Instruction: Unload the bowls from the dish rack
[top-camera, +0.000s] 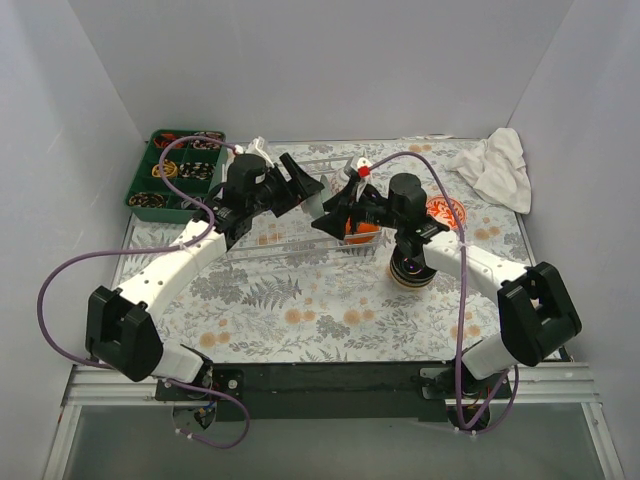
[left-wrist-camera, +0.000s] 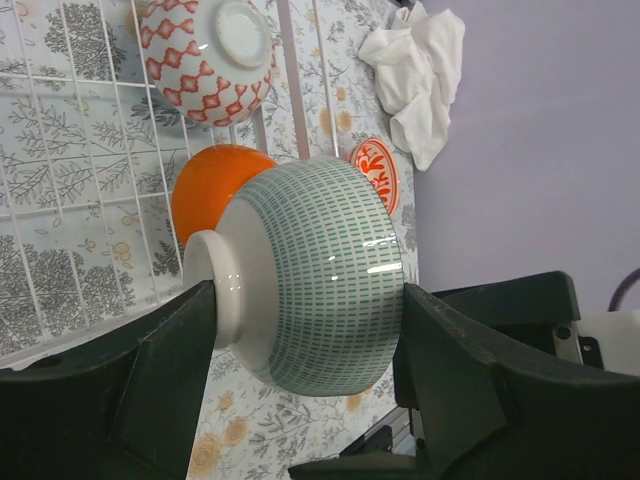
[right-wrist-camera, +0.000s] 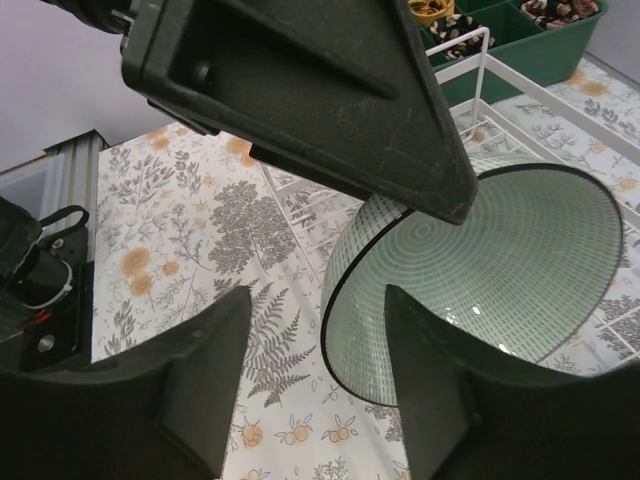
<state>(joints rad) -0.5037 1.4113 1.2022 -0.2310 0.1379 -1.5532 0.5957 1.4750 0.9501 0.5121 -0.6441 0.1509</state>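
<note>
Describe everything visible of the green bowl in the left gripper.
The pale green bowl looks like glossy ceramic: white outside with rows of green dashes, plain white foot, green-ringed inside, dark rim. It lies on its side in the air by the dish rack, clamped foot to mouth by the left gripper.

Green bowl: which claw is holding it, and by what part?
The left gripper clamps the green bowl, one finger on its foot, the other across its rim.
</note>
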